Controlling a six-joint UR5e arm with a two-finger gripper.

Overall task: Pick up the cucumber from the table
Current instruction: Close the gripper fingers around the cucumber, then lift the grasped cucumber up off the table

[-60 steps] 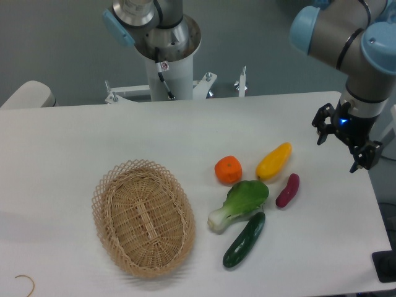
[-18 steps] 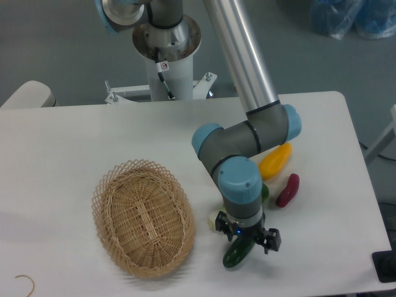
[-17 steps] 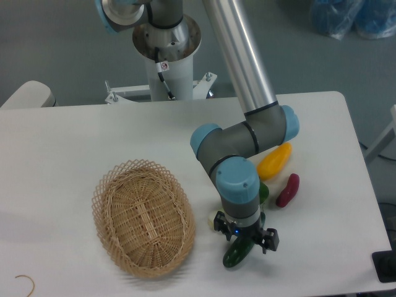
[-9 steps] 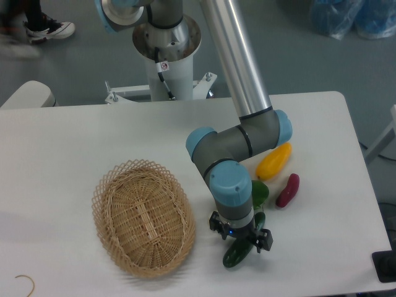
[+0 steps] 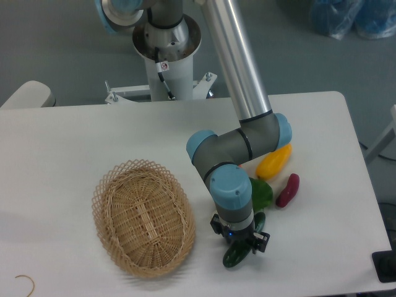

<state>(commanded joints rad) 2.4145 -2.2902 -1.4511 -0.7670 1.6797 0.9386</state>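
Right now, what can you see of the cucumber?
The cucumber is glossy, dark green and smooth. It lies flat on the table, slanting from lower left to upper right. Only its lower end and a sliver beside the wrist show. The gripper sits right over its middle, fingers on either side; whether they have closed on it I cannot tell.

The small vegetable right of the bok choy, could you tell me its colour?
The eggplant is purple, clear in the fixed camera view.
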